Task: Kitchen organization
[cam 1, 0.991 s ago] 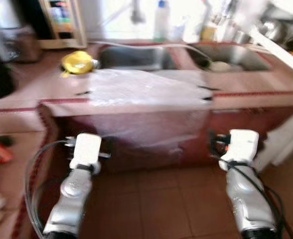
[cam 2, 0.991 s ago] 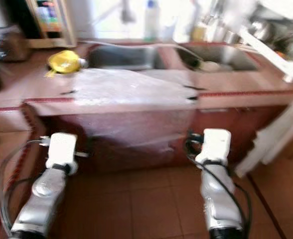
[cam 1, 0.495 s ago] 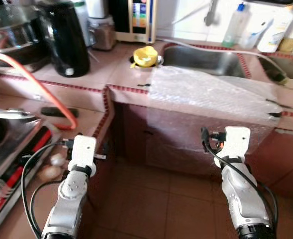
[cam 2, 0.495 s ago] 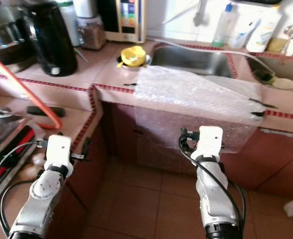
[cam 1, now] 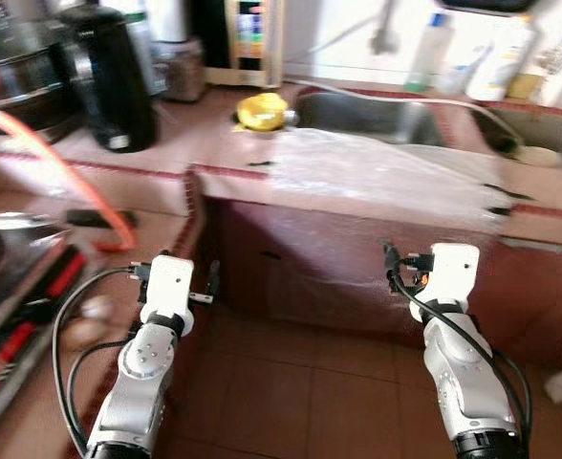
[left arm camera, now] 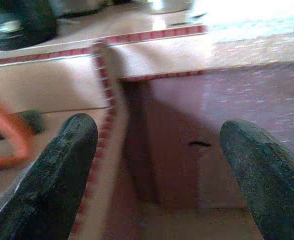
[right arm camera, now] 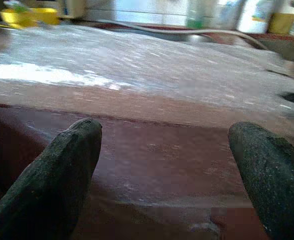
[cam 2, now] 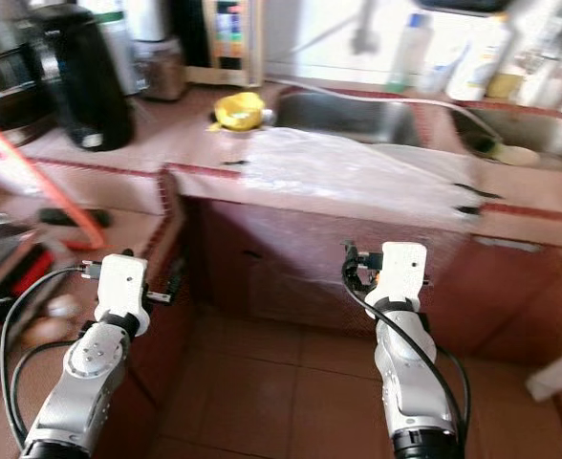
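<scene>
A red-tiled kitchen counter (cam 1: 357,206) is seen from the robot's head, slightly blurred, with a sheet of bubble wrap (cam 1: 377,167) laid over its front edge before a steel sink (cam 1: 357,110). A yellow object (cam 1: 260,112) sits at the sink's left corner, and a black kettle (cam 1: 117,81) stands further left along the counter, toward the back. Bottles (cam 1: 424,53) are lined up behind the sink against the wall. An orange hose (cam 1: 80,177) arcs over the lower side counter at the left edge. Both arms are held in front of the cabinets, at about the height of the counter top. The left gripper (left arm camera: 167,170) is spread wide and holds nothing; the right gripper (right arm camera: 162,170) is likewise spread and empty. Nothing appears to have been picked up or sorted — the organising is judged to be barely begun, with everything on the counter left to handle. The right wrist view gives a close look across the bubble wrap toward the yellow object, while the left wrist view is aimed at the inner corner where the two counters meet — a spot less clear from the head.
</scene>
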Robot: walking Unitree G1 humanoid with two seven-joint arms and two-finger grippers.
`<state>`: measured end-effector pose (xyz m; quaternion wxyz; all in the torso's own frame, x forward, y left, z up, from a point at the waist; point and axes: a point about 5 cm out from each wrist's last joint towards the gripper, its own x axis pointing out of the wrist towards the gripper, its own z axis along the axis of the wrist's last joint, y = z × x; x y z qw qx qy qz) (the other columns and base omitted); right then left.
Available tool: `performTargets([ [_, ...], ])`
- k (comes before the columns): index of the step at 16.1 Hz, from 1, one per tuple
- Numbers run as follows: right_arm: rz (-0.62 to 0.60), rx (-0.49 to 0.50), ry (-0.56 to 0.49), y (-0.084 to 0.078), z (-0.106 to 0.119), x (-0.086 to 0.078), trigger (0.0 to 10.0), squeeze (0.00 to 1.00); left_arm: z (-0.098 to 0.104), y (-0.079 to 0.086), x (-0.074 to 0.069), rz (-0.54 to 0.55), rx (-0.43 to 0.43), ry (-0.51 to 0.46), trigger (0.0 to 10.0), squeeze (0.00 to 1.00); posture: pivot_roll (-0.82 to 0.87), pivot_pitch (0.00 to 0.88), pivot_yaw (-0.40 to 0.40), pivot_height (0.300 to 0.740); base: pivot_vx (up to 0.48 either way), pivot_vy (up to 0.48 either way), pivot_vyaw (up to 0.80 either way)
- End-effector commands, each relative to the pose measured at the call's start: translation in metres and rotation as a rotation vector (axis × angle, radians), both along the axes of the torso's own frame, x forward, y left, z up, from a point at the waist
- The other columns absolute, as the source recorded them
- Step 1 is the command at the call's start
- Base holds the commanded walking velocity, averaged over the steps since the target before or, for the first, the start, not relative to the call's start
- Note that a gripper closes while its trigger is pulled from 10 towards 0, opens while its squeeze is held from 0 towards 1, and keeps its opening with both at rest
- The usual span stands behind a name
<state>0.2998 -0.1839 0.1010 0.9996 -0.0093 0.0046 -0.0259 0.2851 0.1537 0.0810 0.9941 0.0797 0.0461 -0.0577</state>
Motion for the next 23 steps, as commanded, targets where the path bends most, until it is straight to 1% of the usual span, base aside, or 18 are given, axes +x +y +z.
performTargets([
  [1, -0.002, -0.015, -0.009, -0.004, 0.003, 0.000, 10.0, 0.00, 0.001, -0.006, 0.001, -0.031, -0.007, -0.002, 10.0, 0.00, 0.00, 0.000, -0.025, 0.740, 0.000, -0.480, 0.00],
  [4, 0.001, -0.022, -0.014, -0.004, 0.005, 0.002, 10.0, 0.00, 0.000, -0.007, 0.001, -0.031, -0.010, 0.004, 10.0, 0.00, 0.00, 0.000, -0.031, 0.740, 0.000, -0.480, 0.00],
  [7, 0.010, -0.050, -0.024, -0.006, 0.006, 0.004, 10.0, 0.00, 0.001, -0.008, 0.001, -0.027, -0.007, 0.003, 10.0, 0.00, 0.01, 0.000, -0.024, 0.740, 0.000, -0.412, 0.00],
  [9, 0.020, -0.048, -0.043, -0.008, 0.012, 0.006, 10.0, 0.00, 0.010, -0.002, 0.005, -0.008, -0.001, -0.014, 10.0, 0.00, 0.01, 0.000, -0.016, 0.740, 0.000, 0.000, 0.00],
  [10, 0.015, -0.050, -0.052, -0.008, 0.014, 0.007, 10.0, 0.00, 0.014, 0.003, 0.006, 0.010, -0.029, -0.011, 10.0, 0.00, 0.02, 0.000, -0.014, 0.740, 0.000, 0.000, 0.00],
  [11, 0.014, -0.041, -0.060, -0.006, 0.016, 0.008, 10.0, 0.00, 0.017, 0.007, 0.008, 0.020, -0.088, 0.001, 10.0, 0.00, 0.02, 0.000, -0.010, 0.740, 0.000, 0.000, 0.00],
  [12, 0.015, -0.035, -0.063, -0.005, 0.016, 0.007, 10.0, 0.00, 0.019, 0.008, 0.008, 0.018, -0.090, -0.002, 10.0, 0.00, 0.02, 0.000, -0.010, 0.740, 0.000, 0.000, 0.00],
  [13, 0.017, -0.026, -0.058, -0.003, 0.015, 0.005, 10.0, 0.00, 0.020, 0.010, 0.008, 0.039, -0.067, -0.012, 10.0, 0.00, 0.02, 0.000, -0.010, 0.740, 0.000, 0.000, 0.00],
  [15, 0.021, -0.020, -0.043, 0.000, 0.011, 0.004, 10.0, 0.00, 0.020, 0.010, 0.008, 0.066, -0.090, -0.012, 10.0, 0.00, 0.02, 0.000, -0.011, 0.740, 0.000, 0.000, 0.00],
  [18, 0.044, -0.028, -0.041, 0.002, 0.011, 0.003, 10.0, 0.00, 0.025, 0.013, 0.010, 0.119, -0.100, -0.037, 10.0, 0.00, 0.02, 0.000, -0.018, 0.740, 0.000, 0.000, -0.80],
  [21, 0.058, -0.030, -0.052, -0.003, 0.017, 0.003, 10.0, 0.00, 0.032, 0.011, 0.008, 0.072, -0.135, -0.041, 10.0, 0.00, 0.02, 0.000, -0.027, 0.740, 0.000, 0.000, -0.80],
  [23, 0.107, -0.030, -0.059, 0.002, 0.020, 0.002, 10.0, 0.00, 0.037, 0.010, 0.005, 0.060, -0.115, -0.077, 10.0, 0.00, 0.02, 0.001, -0.031, 0.740, 0.000, 0.000, -0.80],
])
